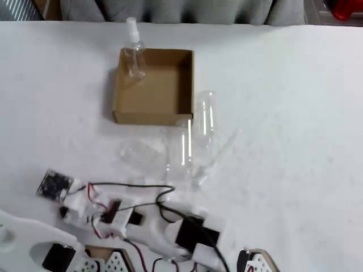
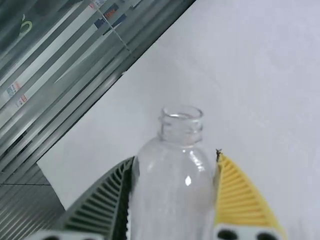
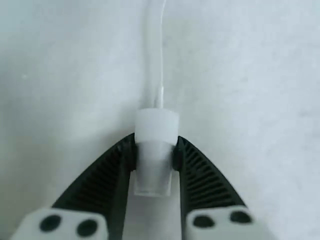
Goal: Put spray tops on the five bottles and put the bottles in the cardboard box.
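White table (image 1: pixel 295 113) spans the high view, which gives the layout. The cardboard box (image 1: pixel 156 93) sits open-topped at centre-left towards the far edge. Two arms (image 1: pixel 142 226) with red and black wires (image 1: pixel 130 190) crowd the near edge; from here I cannot tell which arm is which. A capped bottle (image 1: pixel 134 54) stands upright in the box's far-left corner. Clear uncapped bottles (image 1: pixel 204 127) lie on the table just beside the box's near-right corner, faint against the surface. The wrist views supply the grip detail. The left gripper (image 2: pixel 175 160) is clamped on an open-necked bottle (image 2: pixel 175 200), one green finger and one yellow pressing its shoulders. The right gripper (image 3: pixel 154 147) pinches a white spray top (image 3: pixel 156 125) between black fingers, its dip tube (image 3: pixel 154 50) pointing away over the table.
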### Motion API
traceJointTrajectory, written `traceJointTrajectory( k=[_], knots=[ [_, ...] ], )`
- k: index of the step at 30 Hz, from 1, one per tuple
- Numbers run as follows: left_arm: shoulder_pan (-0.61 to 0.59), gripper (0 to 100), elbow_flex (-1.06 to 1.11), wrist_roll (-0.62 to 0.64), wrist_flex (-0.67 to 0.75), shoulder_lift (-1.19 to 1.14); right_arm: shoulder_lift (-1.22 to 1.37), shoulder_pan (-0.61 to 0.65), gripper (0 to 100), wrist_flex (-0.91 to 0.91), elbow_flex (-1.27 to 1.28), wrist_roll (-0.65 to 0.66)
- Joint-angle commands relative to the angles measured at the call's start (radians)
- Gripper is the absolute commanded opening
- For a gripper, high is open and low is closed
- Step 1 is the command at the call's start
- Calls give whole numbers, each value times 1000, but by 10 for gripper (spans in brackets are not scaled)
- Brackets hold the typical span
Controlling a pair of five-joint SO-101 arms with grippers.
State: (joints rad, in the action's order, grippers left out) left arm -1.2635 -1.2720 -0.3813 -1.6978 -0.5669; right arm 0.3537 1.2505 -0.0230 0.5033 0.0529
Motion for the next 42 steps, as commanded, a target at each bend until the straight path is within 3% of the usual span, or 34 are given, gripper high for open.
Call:
traceJointTrajectory(
  k=[1, 8, 16, 23, 31, 38, 42],
  knots=[
    [65, 24, -15, 9, -77, 82, -211, -79, 15, -176, 17, 14],
    [182, 22, 52, 95, -92, 136, -576, -199, 15, -440, 233, 221],
    [354, 23, 379, 112, -89, 343, -1010, -288, 15, -576, 509, 229],
    [481, 22, 709, 114, -48, 513, -1356, -423, 15, -894, 537, 226],
    [539, 23, 1135, 181, 172, 730, -1626, -707, 15, -1188, 542, 229],
    [581, 24, 1611, 175, 413, 981, -1662, -1072, 15, -1211, 545, 232],
    [616, 24, 1886, 173, 517, 1144, -1662, -1214, 17, -1257, 549, 276]
  ],
)
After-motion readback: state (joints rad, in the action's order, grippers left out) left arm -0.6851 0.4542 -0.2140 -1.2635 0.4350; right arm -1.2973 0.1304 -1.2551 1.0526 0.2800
